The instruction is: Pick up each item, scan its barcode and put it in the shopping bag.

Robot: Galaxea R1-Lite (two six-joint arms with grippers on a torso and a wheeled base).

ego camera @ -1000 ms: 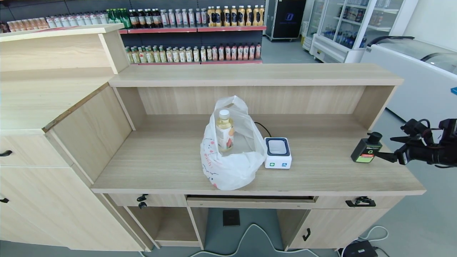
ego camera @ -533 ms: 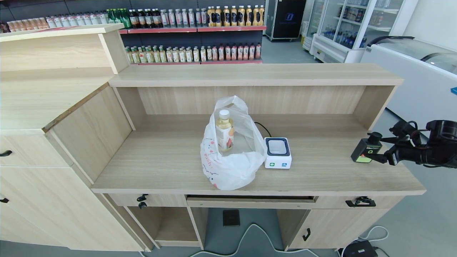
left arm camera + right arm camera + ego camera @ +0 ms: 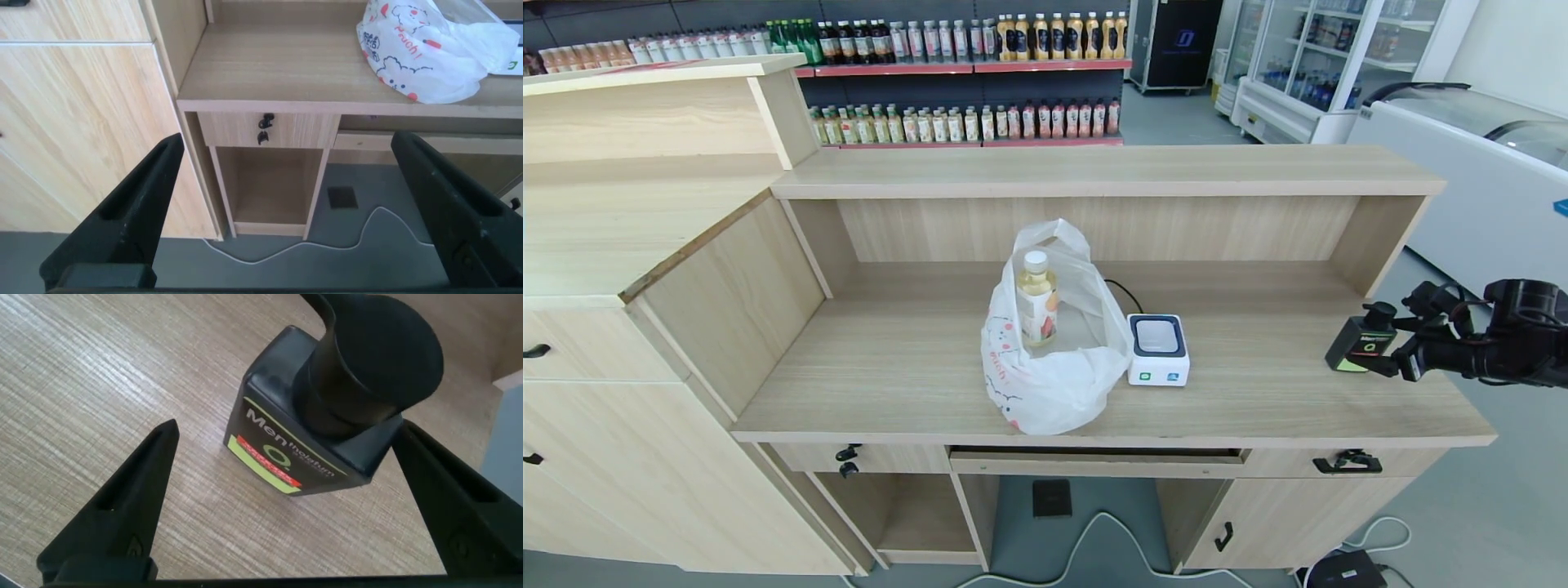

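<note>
Dark bottle (image 3: 1357, 346) at three o'clock from the scanner (image 3: 1158, 349) looks rigid, light, slick; right gripper (image 3: 1392, 344), spread wide beside it, should pinch its square body, not the cap (image 3: 372, 359)

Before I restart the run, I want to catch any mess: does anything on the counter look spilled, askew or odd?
Nothing spilled or damaged. Only the dark pump bottle sits apart, near the right end of the counter, away from the scanner and shopping bag, with the open right hand at it.
</note>
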